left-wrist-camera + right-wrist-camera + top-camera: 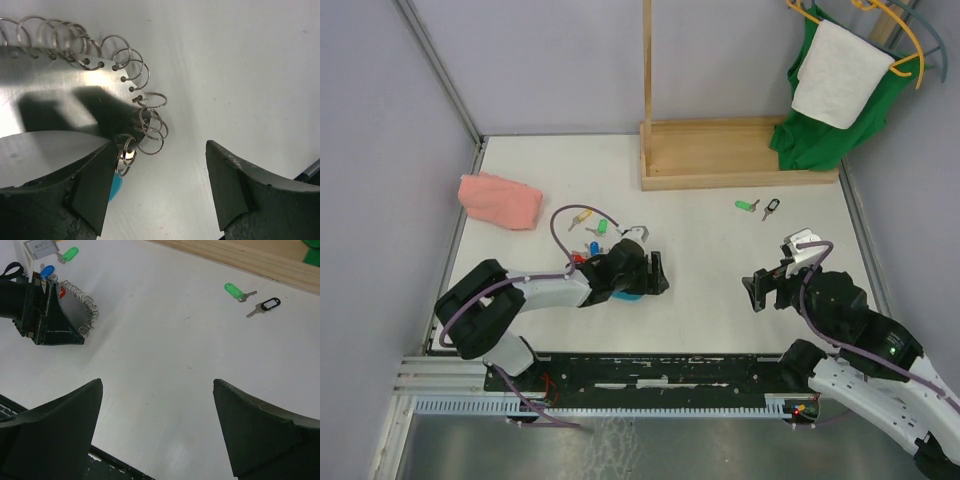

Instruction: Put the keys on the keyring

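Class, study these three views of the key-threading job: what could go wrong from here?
The left gripper is open at the edge of the keyring, one finger overlapping a thin ring; closing might pinch only that ring or slip off.
The green key and black key lie close together; the right gripper, reaching for one, could nudge the other.

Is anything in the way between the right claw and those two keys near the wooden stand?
Nothing visible. Only white table lies between the open right gripper and the green-tagged key and black-tagged key.
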{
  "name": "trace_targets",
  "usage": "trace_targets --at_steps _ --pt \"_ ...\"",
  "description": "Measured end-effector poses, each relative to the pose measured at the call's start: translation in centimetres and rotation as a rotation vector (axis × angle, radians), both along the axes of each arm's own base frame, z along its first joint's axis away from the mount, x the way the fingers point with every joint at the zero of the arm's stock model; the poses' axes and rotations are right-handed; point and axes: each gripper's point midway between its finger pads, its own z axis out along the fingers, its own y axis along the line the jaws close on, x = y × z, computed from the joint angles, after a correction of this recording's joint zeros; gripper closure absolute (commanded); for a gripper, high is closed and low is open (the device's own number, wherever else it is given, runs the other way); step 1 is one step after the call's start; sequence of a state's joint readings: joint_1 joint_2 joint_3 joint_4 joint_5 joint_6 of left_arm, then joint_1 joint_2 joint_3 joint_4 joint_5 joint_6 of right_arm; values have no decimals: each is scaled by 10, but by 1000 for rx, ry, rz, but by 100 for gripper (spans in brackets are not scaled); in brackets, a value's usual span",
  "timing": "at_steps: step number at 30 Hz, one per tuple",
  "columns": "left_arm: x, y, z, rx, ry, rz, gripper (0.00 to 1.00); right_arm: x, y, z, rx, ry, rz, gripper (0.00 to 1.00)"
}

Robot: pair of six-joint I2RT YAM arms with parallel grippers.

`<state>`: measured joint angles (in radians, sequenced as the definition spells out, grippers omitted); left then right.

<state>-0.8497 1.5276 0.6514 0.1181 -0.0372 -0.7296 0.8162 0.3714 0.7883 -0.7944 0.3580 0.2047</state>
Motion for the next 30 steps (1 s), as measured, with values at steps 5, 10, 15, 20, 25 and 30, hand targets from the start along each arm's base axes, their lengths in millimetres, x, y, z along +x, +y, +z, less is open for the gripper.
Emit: trace_targets --at_steps 5,10,15,20,25,30 --pt "-23 -47 2 -26 14 -133 21 4 13 -10 -25 60 22 0" --pt "-44 -64 3 -37 26 -209 19 9 23 -16 -34 96 30 0" --pt "-42 -52 23 -43 -19 -181 16 21 37 -24 -57 126 33 1" --pt "-23 -25 59 -41 -125 -86 16 35 59 -45 -109 195 56 6" --pt "-2 25 55 50 -156 38 12 48 80 -77 -186 281 88 13" --pt "6 72 34 184 -144 123 7 62 99 -107 -213 364 127 22"
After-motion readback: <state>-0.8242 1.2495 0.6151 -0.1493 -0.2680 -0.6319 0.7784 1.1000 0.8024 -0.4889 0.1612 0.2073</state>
